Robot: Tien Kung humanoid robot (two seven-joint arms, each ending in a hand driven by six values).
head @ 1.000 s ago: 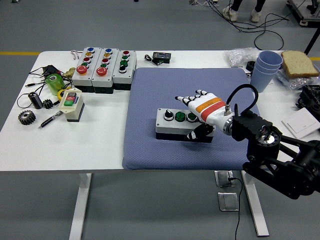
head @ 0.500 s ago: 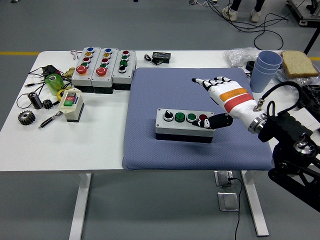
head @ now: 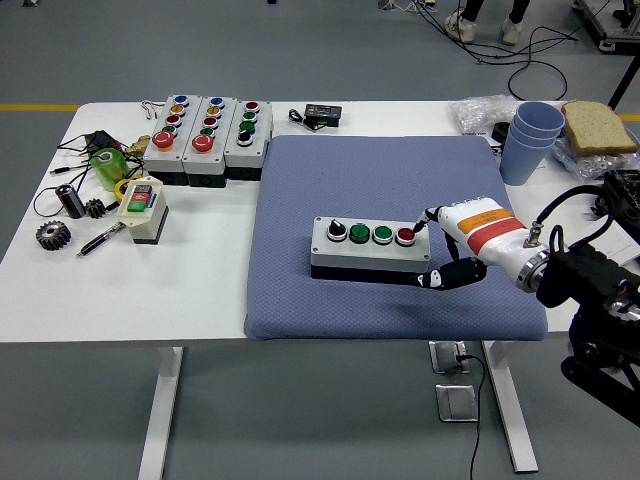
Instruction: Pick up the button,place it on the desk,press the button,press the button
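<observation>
My right hand (head: 455,240), white with an orange band and black-tipped fingers, reaches in from the right over the blue-grey padded mat (head: 300,190). Just to its left, on the mat, sits the grey rectangular button box (head: 366,250) with its row of one black knob, two green buttons and one red. One fingertip (head: 420,227) rests on the round red button (head: 405,236) at the box's nearest end. Thumb (head: 450,275) hangs below, near the box's front corner. Fingers mostly curled, one extended; grasping nothing. Well beyond the hand, far left, three more grey button boxes (head: 208,138) stand side by side. Behind it, stacked blue plastic cups (head: 527,140).
</observation>
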